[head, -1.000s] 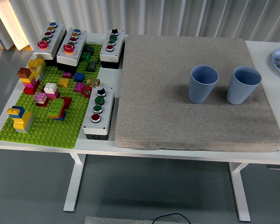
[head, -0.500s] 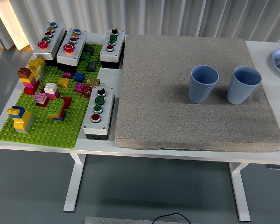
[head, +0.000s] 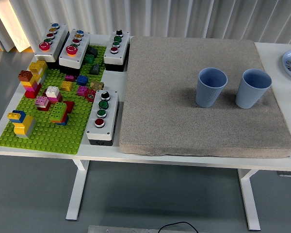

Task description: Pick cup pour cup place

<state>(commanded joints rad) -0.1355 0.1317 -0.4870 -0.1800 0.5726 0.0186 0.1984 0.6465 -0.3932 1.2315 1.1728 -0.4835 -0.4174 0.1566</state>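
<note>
Nothing has moved since the earlier frames; every item sits as it did, and neither robot hand is in view, so finger state cannot be told.

Landmark: grey felt-like square mat (head: pixel 194 73), covering the middle and right of the white table (head: pixel 281 162).

Left of the mat: green studded baseplate (head: pixel 48 136) carrying loose coloured bricks; three grey push-button control boxes along its far side, the nearest to the mat (head: pixel 117 48) touching the mat's far-left edge; a fourth button box (head: pixel 102 116) just beside the mat's near-left edge.

On the mat, right half: left blue ribbed paper cup (head: pixel 211 87), upright, open; right blue ribbed paper cup (head: pixel 252 88), upright, slightly apart from its neighbour.

Right of the mat: pale blue plate (head: pixel 290 62), partly cut off by the frame.

Step in hand, as judged: none begun; the pick comes first. The next move calls for a hand to reach in and close round one cup's wall.
</note>
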